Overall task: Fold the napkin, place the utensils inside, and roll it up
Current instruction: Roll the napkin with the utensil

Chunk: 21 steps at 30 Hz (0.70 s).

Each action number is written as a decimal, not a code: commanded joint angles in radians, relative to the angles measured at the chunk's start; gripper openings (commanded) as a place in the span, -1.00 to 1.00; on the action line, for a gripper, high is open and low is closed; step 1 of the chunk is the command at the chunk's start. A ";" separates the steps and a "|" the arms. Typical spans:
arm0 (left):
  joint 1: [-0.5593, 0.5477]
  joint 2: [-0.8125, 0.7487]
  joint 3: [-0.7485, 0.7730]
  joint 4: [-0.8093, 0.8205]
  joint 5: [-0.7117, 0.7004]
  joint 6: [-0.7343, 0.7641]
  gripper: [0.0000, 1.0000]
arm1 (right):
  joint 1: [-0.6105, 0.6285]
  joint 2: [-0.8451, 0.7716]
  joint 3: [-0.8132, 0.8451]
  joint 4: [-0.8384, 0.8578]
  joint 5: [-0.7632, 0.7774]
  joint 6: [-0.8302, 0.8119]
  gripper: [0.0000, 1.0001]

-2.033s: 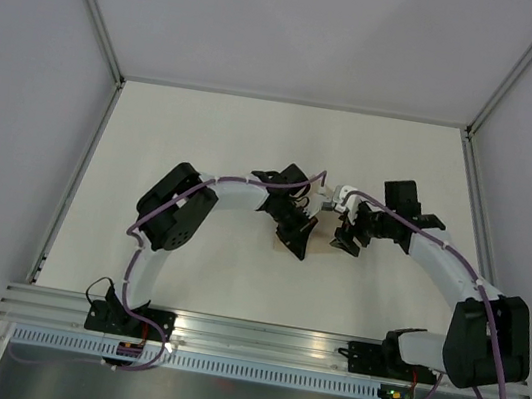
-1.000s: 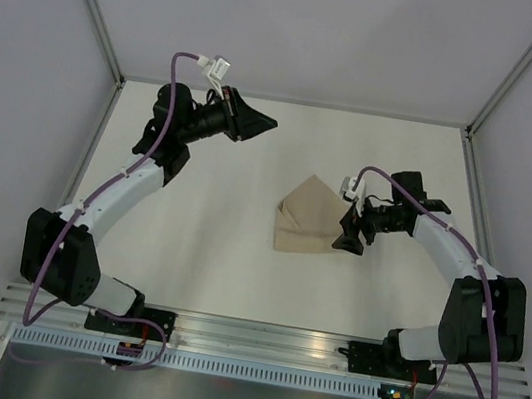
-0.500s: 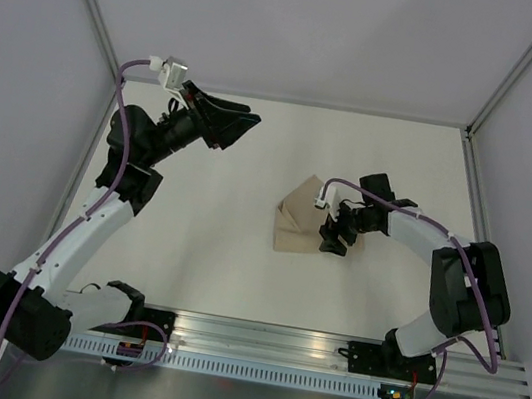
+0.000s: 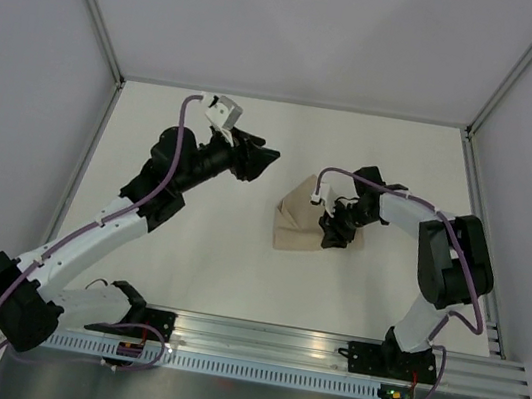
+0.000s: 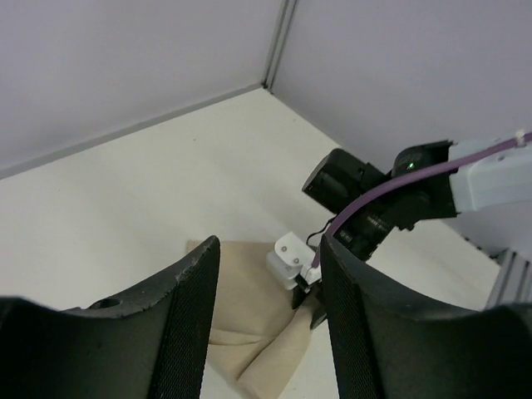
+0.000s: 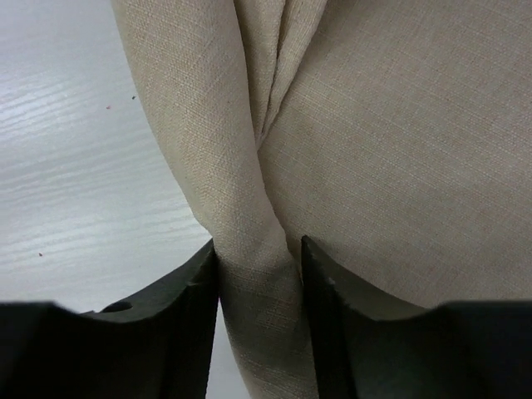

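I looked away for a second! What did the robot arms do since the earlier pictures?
Two seconds ago both grippers huddled over the napkin. The left gripper pulled away to the far left and is now swinging back, open and empty. The right gripper slid a little inward at the napkin's right edge and is closing on a fold. The napkin stayed folded in about the same spot.

A white, faintly wood-grained surface (image 4: 206, 261) is closed in by pale grey walls (image 4: 302, 33) along its far, left and right edges. A ribbed aluminium rail (image 4: 264, 339) runs along its near edge.
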 commanded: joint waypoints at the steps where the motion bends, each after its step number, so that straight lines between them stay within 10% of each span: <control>1: -0.076 0.034 -0.035 -0.021 -0.183 0.182 0.13 | -0.026 0.055 0.083 -0.105 -0.054 -0.035 -0.11; 7: -0.191 0.080 -0.112 0.068 -0.287 0.279 0.08 | -0.077 0.206 0.246 -0.323 -0.126 -0.116 -0.42; 21: -0.454 0.467 -0.100 0.144 -0.310 0.673 0.28 | -0.103 0.439 0.462 -0.600 -0.161 -0.208 -0.46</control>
